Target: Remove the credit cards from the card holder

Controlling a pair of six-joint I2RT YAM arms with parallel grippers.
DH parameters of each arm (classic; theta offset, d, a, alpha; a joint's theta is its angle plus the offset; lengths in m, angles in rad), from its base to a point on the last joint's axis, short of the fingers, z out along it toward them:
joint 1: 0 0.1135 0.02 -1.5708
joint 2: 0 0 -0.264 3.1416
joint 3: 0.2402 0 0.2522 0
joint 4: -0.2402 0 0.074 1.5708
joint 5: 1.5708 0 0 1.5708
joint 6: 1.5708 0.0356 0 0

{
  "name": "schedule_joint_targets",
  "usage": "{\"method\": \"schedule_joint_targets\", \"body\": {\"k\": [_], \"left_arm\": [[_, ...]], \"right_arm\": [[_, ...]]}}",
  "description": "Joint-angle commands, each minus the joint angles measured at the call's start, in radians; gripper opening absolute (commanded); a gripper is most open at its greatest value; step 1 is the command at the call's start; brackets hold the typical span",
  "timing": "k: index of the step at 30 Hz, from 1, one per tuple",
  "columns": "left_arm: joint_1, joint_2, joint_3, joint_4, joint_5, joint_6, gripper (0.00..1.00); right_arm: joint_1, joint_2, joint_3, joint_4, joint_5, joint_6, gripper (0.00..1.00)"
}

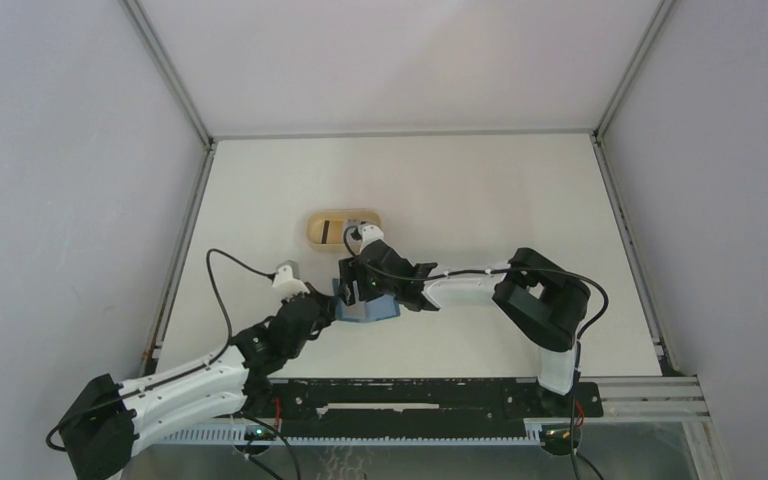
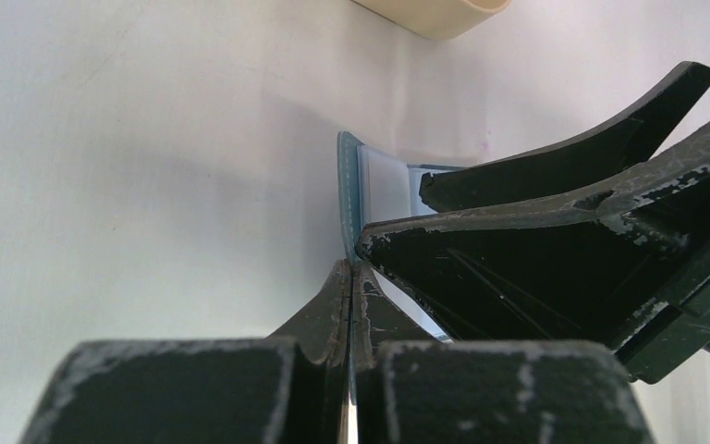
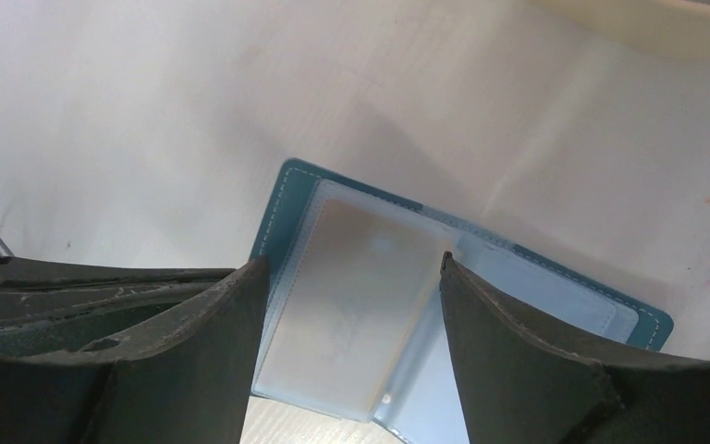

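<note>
The teal card holder (image 1: 372, 308) lies open on the table between both arms. My left gripper (image 1: 328, 304) is shut on the holder's left flap; in the left wrist view (image 2: 351, 277) the thin teal flap (image 2: 346, 180) stands upright out of the closed fingertips. My right gripper (image 1: 360, 281) is open just above the holder. In the right wrist view (image 3: 352, 262) its fingers straddle a clear sleeve holding a whitish card (image 3: 356, 296), inside the teal cover (image 3: 282, 199). I cannot tell whether the fingers touch the sleeve. Another card (image 1: 334, 228) with a dark stripe lies in the dish.
A tan oval dish (image 1: 365, 216) stands just behind the holder; its rim shows in the left wrist view (image 2: 434, 11) and the right wrist view (image 3: 656, 23). The right gripper's fingers (image 2: 564, 157) crowd the left wrist view. Metal rails border the table.
</note>
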Motion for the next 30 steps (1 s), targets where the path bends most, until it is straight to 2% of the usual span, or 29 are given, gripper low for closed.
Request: {"method": "schedule_joint_targets", "body": {"k": [1,10,19,27,30], "left_arm": [[-0.006,-0.04,-0.027,0.018,-0.021,-0.016,0.0],[-0.005,-0.065,-0.044,0.012,-0.028,-0.023,0.0],[-0.006,-0.067,-0.054,0.012,-0.032,-0.028,0.0],[-0.005,-0.047,-0.049,0.017,-0.032,-0.025,0.0],[-0.005,-0.039,-0.051,0.022,-0.033,-0.023,0.0]], "right_arm": [[0.013,0.012,0.027,-0.026,0.008,-0.029,0.75],[0.006,0.02,0.028,-0.074,0.035,-0.055,0.74],[0.012,0.014,0.028,-0.15,0.097,-0.138,0.78],[0.016,0.009,0.033,-0.235,0.135,-0.209,0.85],[0.029,0.033,0.084,-0.282,0.164,-0.239,0.88]]}}
